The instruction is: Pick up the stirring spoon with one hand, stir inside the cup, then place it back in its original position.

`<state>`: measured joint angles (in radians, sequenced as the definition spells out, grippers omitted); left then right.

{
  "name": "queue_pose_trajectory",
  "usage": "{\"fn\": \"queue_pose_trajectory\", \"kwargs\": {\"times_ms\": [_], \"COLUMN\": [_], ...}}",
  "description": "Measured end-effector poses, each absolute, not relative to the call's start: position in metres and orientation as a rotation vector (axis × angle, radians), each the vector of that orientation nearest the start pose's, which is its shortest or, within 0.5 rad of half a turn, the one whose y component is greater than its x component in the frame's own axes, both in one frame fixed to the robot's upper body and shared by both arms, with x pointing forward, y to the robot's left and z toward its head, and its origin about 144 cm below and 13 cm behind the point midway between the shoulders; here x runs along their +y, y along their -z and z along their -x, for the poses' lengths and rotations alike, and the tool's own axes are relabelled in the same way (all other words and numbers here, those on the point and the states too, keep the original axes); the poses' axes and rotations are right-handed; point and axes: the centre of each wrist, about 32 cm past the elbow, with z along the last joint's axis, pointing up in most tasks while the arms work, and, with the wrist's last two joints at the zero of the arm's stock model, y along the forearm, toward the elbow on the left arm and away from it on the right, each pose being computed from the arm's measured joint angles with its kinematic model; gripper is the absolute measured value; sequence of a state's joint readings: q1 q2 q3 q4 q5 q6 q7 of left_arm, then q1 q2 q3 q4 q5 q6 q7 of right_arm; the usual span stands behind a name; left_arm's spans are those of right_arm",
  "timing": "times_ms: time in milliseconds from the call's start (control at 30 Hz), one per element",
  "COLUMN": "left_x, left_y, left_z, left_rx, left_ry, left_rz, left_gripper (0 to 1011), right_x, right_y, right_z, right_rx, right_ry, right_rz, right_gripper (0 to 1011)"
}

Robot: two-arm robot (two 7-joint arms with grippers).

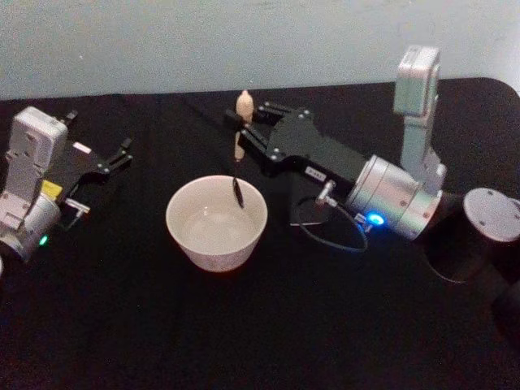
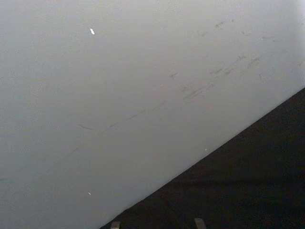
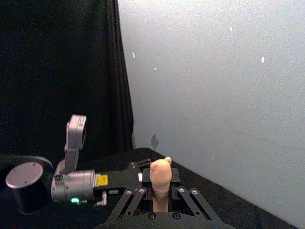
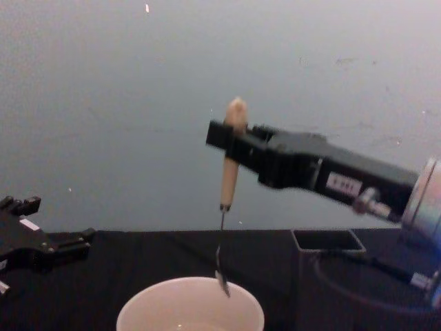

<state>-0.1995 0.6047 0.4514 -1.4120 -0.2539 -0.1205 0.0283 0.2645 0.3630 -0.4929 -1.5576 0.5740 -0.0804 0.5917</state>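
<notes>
While the table (image 1: pixel 122 325) carries the cream cup (image 1: pixel 216 223), my right gripper (image 1: pixel 240 130) hangs over its far rim, fingers clamped on the stirring spoon (image 4: pixel 229 176), bowl at rim level. I'd lower straight, then circle slowly off the wall. Left gripper (image 1: pixel 99 132) parks left, fingers wide.

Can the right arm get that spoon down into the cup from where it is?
Probably yes. The right gripper holds the stirring spoon upright directly above the cup, the spoon's bowl at about rim height, with nothing between them.
</notes>
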Motion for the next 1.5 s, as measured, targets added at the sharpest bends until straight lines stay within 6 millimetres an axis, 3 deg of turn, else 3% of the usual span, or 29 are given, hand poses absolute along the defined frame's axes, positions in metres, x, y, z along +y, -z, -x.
{"fn": "queue_pose_trajectory", "kwargs": {"times_ms": [867, 1500], "left_x": [0.310, 0.310], "left_y": [-1.140, -1.140], "left_z": [-0.489, -0.489], "left_rx": [-0.285, -0.285], "left_ry": [-1.248, -1.248], "left_rz": [-0.304, -0.304], "left_gripper": [1001, 1001], "right_x": [-0.165, -0.154], "right_y": [-1.135, -1.122], "right_z": [-0.513, -0.516], "right_rx": [-0.036, -0.057], "right_ry": [0.588, 0.602], "right_rz": [-0.189, -0.169], "right_gripper": [214, 214]}}
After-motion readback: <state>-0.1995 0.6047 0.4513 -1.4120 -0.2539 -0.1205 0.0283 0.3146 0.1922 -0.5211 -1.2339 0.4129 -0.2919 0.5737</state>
